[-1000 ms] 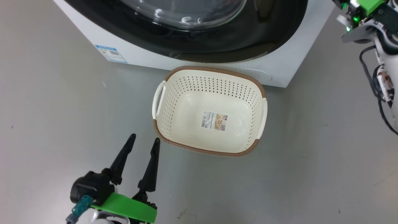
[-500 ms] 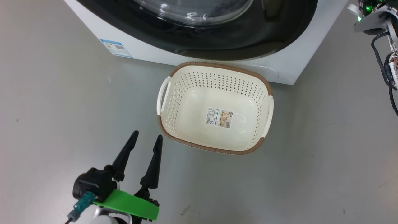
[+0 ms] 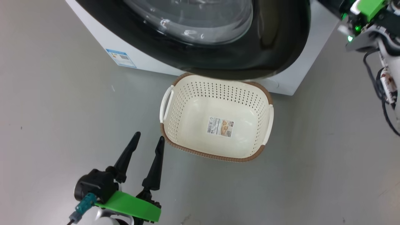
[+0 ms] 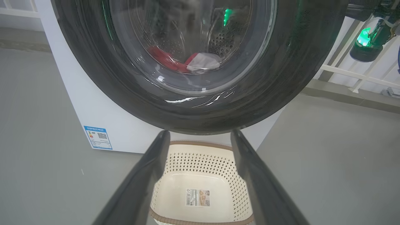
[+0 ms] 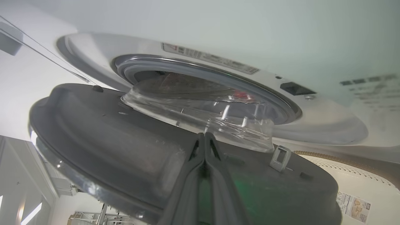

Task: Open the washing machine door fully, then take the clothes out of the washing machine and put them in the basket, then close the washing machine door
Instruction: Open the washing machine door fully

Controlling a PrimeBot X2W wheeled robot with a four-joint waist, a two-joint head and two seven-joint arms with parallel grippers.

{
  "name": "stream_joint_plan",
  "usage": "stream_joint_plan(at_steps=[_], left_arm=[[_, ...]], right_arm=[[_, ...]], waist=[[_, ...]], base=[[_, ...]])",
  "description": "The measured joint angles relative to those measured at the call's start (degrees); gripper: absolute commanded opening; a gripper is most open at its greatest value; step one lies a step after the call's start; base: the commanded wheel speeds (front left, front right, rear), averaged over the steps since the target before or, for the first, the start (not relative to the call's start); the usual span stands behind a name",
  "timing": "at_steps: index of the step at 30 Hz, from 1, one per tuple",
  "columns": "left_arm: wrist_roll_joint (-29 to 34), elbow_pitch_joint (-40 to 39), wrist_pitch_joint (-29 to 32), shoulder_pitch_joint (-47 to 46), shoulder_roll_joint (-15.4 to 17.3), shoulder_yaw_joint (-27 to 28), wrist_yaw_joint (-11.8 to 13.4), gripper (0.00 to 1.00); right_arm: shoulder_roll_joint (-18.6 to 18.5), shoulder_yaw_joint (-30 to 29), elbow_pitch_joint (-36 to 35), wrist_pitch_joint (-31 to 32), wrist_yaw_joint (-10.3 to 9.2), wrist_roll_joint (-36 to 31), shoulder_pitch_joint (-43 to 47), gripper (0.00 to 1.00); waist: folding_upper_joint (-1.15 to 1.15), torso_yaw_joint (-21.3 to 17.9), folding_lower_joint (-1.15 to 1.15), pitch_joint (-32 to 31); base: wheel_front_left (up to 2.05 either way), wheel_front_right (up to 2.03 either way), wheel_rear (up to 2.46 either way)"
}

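The white washing machine (image 3: 107, 40) stands at the top of the head view. Its door (image 3: 275, 37), black-rimmed with a glass bowl (image 3: 193, 18), hangs ajar over the back rim of the basket (image 3: 215, 157). The cream basket sits empty on the floor, a label on its bottom. Through the glass, the left wrist view shows red and white clothes (image 4: 168, 62) in the drum. My left gripper (image 3: 149, 136) hovers open at the basket's near left corner. My right gripper (image 5: 204, 135) is shut, its tips against the door's dark inner face (image 5: 109, 134) beside the bowl.
Grey floor surrounds the machine. A blue label sticker (image 3: 121, 57) marks its lower left front. My right arm's wrist and cables (image 3: 381, 84) hang at the upper right. The door's latch tab (image 5: 279, 157) sticks up near my right fingers. A white railing (image 4: 343, 68) stands behind.
The door has swung outward and now covers the basket's back rim. The head camera has shifted a little. My left gripper stays open in the same place.
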Motion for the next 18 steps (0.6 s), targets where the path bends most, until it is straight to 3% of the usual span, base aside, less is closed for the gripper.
stream_joint_plan(at_steps=[18], left_arm=[[0.05,0.48,0.00,4.07,-0.11,0.10,0.00,1.00]], right_arm=[[2.50,1.93,-8.05,3.56,0.00,1.52,13.08,0.00]], waist=[[0.00,-0.36,0.00,-6.32]], base=[[0.00,0.00,0.00]])
